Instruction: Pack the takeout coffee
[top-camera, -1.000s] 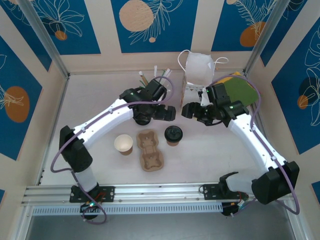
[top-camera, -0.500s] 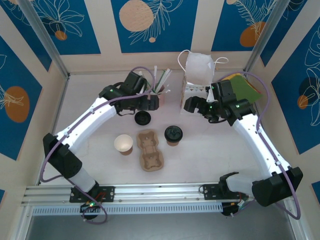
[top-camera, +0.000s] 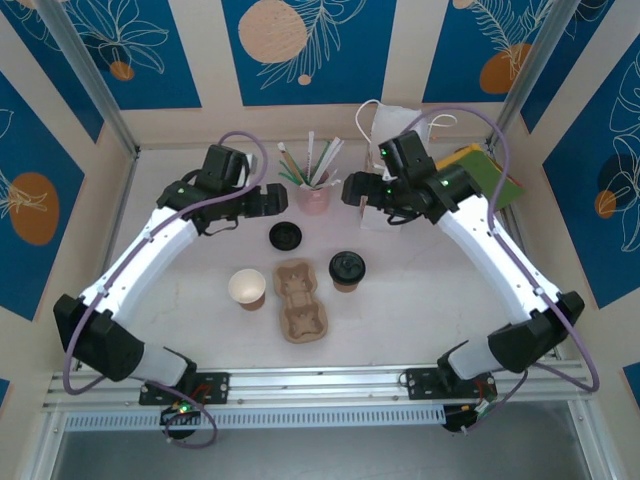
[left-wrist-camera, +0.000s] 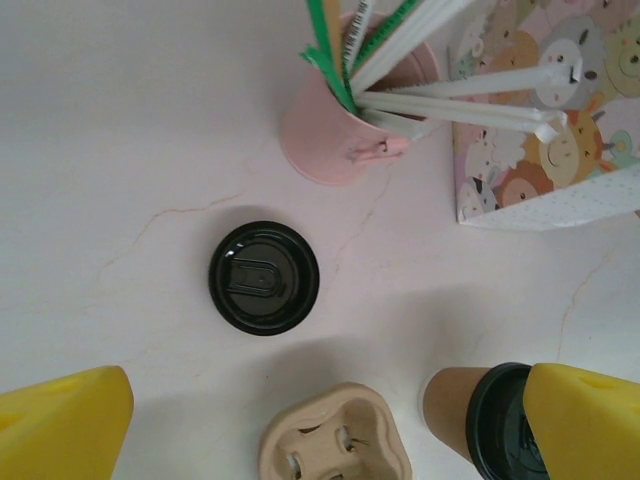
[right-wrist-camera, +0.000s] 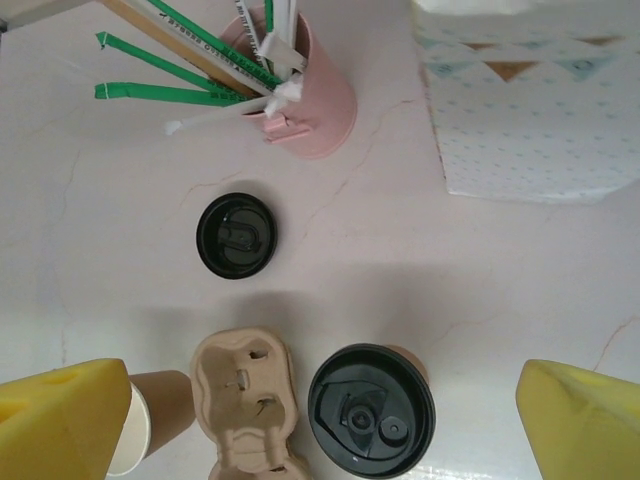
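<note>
The takeout coffee (top-camera: 347, 270), a brown paper cup with a black lid, stands upright on the table just right of the empty two-slot pulp tray (top-camera: 299, 300). In the right wrist view its lid (right-wrist-camera: 371, 411) lies below and between my open yellow fingers (right-wrist-camera: 585, 420), beside the tray (right-wrist-camera: 245, 405). My right gripper (top-camera: 357, 190) hovers open above and behind the cup, holding nothing. My left gripper (top-camera: 268, 203) is open and empty, above the loose black lid (top-camera: 286, 236). The left wrist view has that lid (left-wrist-camera: 264, 277), the tray (left-wrist-camera: 335, 435) and the coffee (left-wrist-camera: 480, 420).
A lidless brown cup with a cream inside (top-camera: 247, 288) stands left of the tray. A pink cup of straws and stirrers (top-camera: 313, 195) sits between the grippers. A white patterned bag (top-camera: 395, 135) is at the back, with green and yellow sheets (top-camera: 480, 175) to its right.
The left gripper rose a little and drew back to the left. The right gripper moved left and toward the back, and its jaws spread wider.
</note>
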